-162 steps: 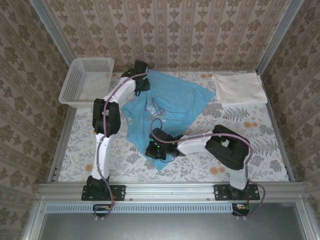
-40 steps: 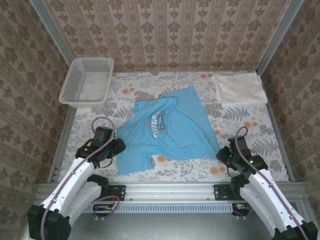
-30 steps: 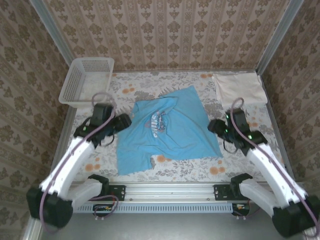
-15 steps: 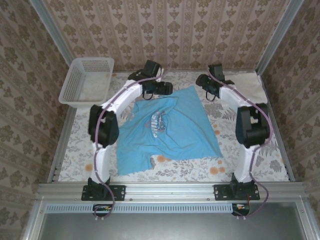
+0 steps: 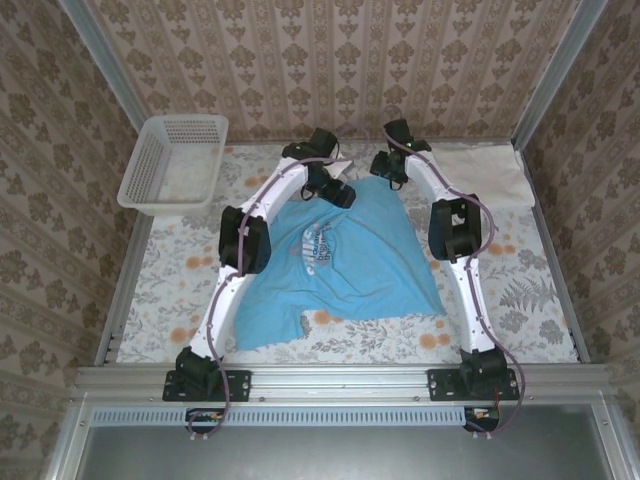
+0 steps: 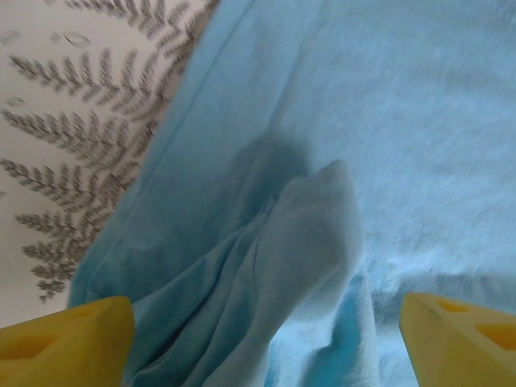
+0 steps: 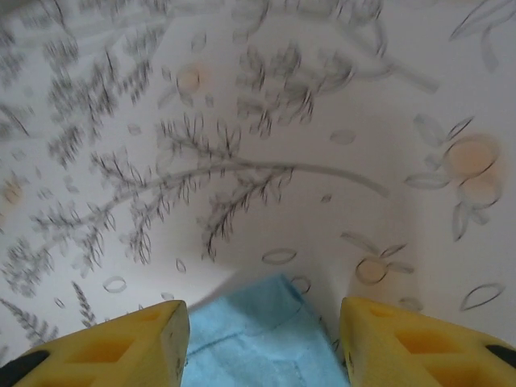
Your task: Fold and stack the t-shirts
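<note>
The light blue t-shirt [image 5: 350, 262] lies spread on the table with its chest print [image 5: 318, 243] facing up. My left gripper [image 5: 336, 192] hovers over the shirt's far left part. In the left wrist view it [image 6: 262, 347] is open, with a raised fold of blue cloth [image 6: 302, 242] between the yellow fingertips [image 6: 68, 339]. My right gripper [image 5: 384, 168] is at the shirt's far corner. It [image 7: 264, 343] is open, and the blue corner [image 7: 258, 330] lies between its fingers [image 7: 407, 339]. The cream-white shirt [image 5: 487, 177] lies folded at the back right.
A white mesh basket [image 5: 176, 160] stands at the back left. The floral tablecloth [image 5: 520, 290] is bare to the right and left of the blue shirt. Patterned walls close in the back and both sides.
Both arms have stretched from the near edge out to the blue shirt's far edge. The shirt, bunched up several seconds ago, now lies spread flat.
</note>
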You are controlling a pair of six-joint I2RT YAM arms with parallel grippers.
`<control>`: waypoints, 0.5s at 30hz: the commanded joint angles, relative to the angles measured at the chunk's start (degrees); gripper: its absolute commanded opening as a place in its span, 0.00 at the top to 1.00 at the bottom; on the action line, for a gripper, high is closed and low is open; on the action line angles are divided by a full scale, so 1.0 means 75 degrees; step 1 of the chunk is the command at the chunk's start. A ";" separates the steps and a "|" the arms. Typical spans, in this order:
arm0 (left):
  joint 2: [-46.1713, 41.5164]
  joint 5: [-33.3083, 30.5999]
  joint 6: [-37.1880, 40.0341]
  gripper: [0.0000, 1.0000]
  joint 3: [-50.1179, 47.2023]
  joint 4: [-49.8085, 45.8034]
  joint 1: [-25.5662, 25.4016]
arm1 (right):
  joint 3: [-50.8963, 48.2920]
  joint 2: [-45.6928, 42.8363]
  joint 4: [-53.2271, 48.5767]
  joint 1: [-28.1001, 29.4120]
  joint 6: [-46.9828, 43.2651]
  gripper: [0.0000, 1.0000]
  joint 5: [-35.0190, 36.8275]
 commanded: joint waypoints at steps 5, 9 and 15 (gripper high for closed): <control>0.0194 0.0299 0.0402 0.50 0.0233 -0.0154 -0.0065 | 0.0644 0.0354 -0.1163 0.0090 -0.0292 0.64 0.0222; 0.0031 -0.0016 0.0365 0.84 0.0061 0.0030 -0.0054 | 0.0654 0.0370 -0.1215 0.0077 -0.0357 0.86 0.0236; -0.1518 -0.0758 -0.0091 1.00 -0.2190 0.1803 0.0304 | 0.0182 -0.0075 -0.0978 0.0023 -0.0391 1.00 0.0350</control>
